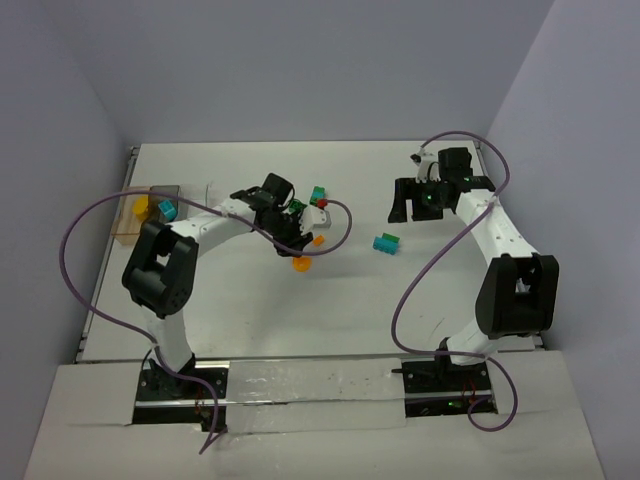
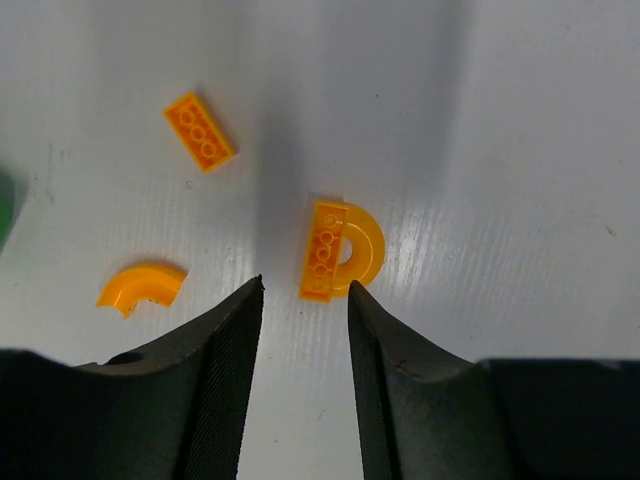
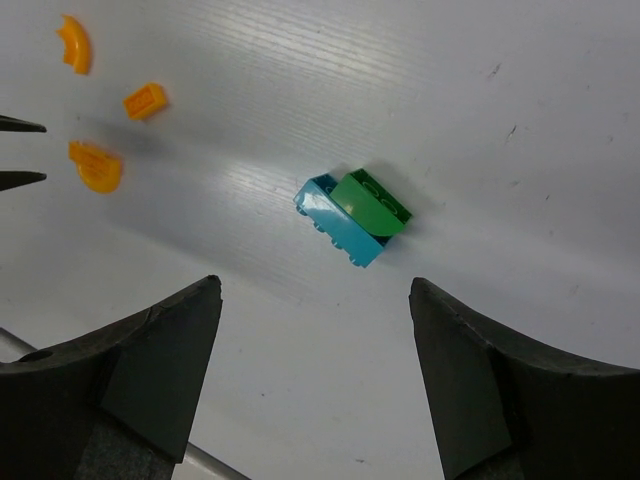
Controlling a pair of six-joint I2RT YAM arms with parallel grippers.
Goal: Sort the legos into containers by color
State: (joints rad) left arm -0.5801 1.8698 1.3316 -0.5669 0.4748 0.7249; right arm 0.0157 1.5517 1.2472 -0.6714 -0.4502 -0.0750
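Early stage, most of the sort is left to do.

Far left of the top view: the brown-tinted container [image 1: 130, 230] has a yellow piece [image 1: 142, 208] in it. A teal piece [image 1: 167, 210] sits at its right edge. Whether that one is inside the same container or in a clear one beside it I can't tell, the view is too small. So roughly two legos are put away.

Centre-left: the left gripper [image 2: 303, 300] hangs low over the orange group on the bench [image 1: 250, 330]. Its jaws are only a narrow gap apart, with nothing between them. Loose in its wrist view:
- an orange brick [image 2: 200, 130], upper left
- an orange curved piece [image 2: 142, 285], lower left
- an orange half-ring [image 2: 365, 245] with a flat brick touching it, just above the fingertips and nearest to being picked

None of the orange is in a container yet.

Centre of the top view: a green brick [image 1: 318, 193] joined to a teal one lies on the bench, above the left gripper, with another green piece beside it.

Centre-right: a teal brick [image 3: 335, 225] has a green curved piece [image 3: 372, 203] stacked on it, alone on the bench. By my reading the two need separating, since the colours differ.

Right: the right gripper [image 3: 312, 300] hovers above that pair with its jaws spread wide, holding nothing.

Left to do: all the orange, the separate green piece and both teal-green pairs.
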